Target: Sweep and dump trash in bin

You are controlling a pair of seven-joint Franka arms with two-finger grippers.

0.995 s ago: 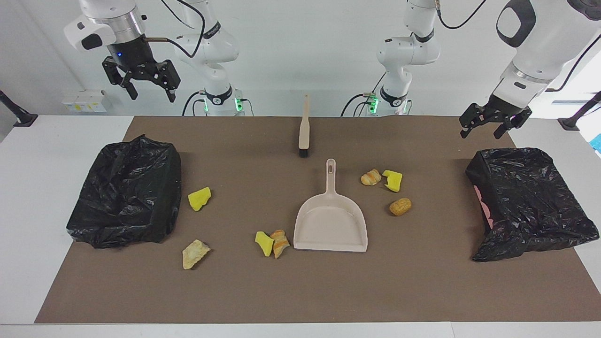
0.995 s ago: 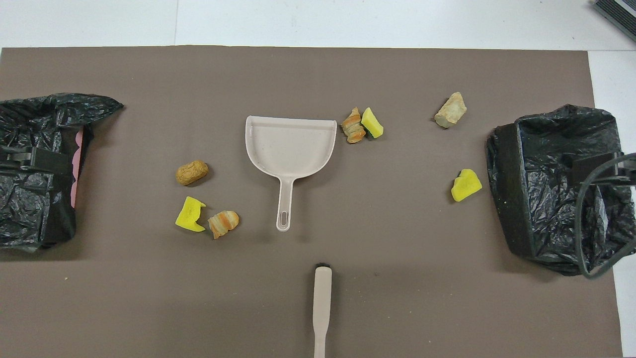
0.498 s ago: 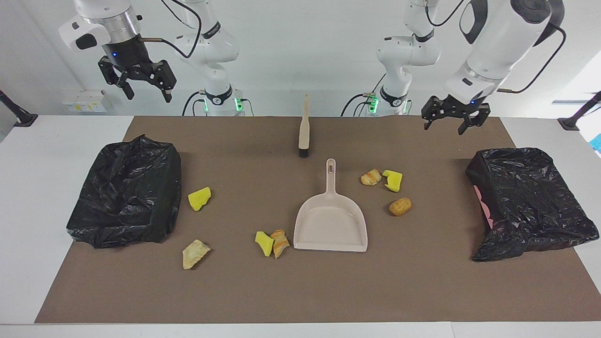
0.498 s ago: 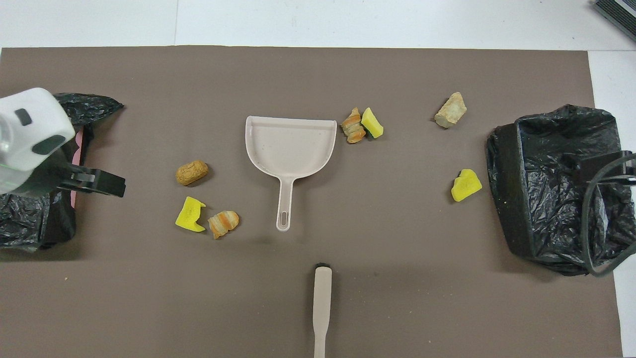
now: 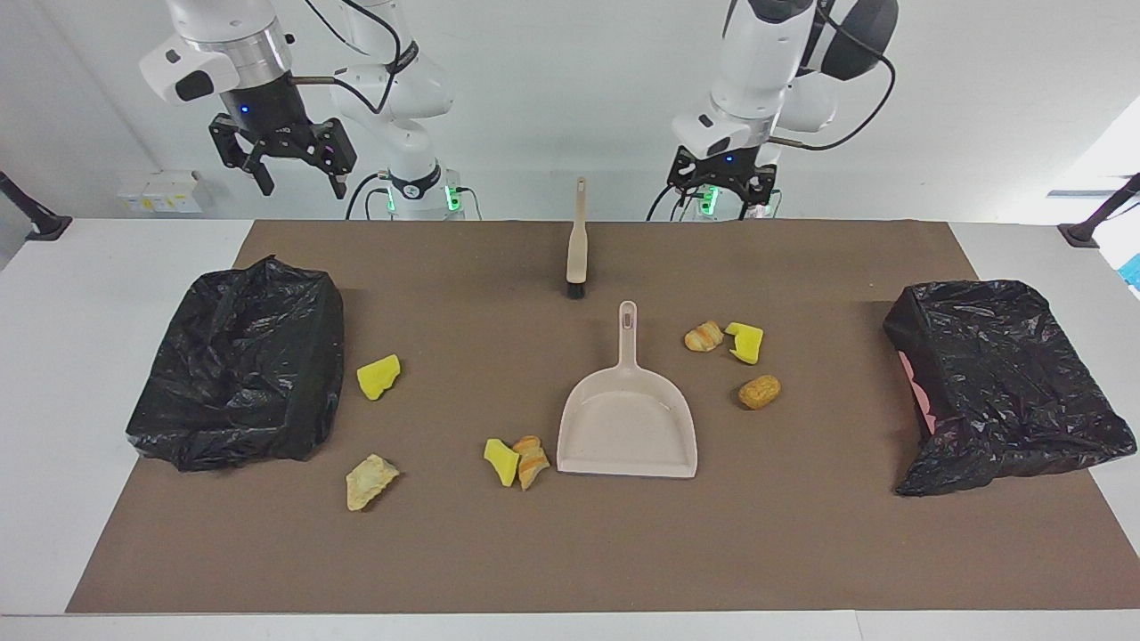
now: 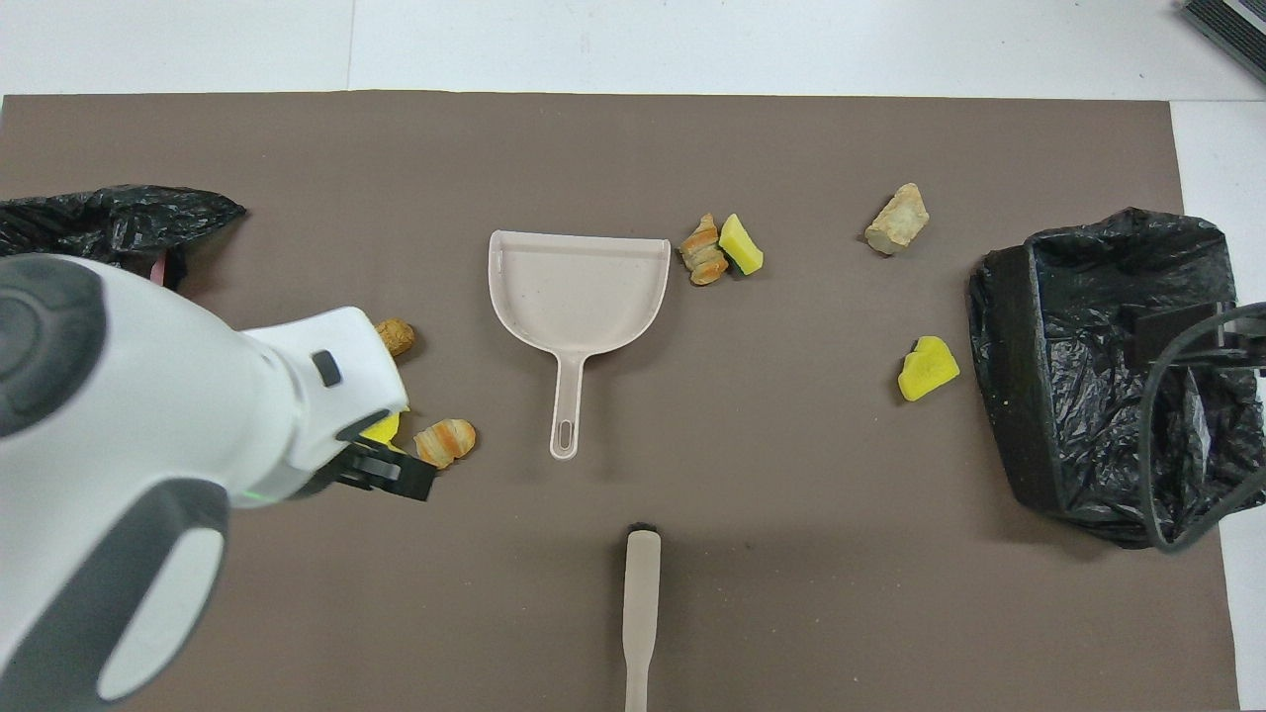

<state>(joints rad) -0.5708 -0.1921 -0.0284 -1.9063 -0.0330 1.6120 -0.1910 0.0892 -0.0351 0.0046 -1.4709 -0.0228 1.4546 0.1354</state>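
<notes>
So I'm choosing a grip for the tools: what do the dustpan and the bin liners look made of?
The dustpan looks like rigid moulded plastic, matt beige with faint speckles, with a smooth rim and a hanging hole in the handle. Both bin liners look like thin black plastic film: crinkled, glossy, catching highlights on the folds. Thickness can't be judged.

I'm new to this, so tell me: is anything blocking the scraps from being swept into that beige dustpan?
Nothing visible does: the yellow and tan scraps lie on open brown mat beside the beige plastic dustpan.
</notes>
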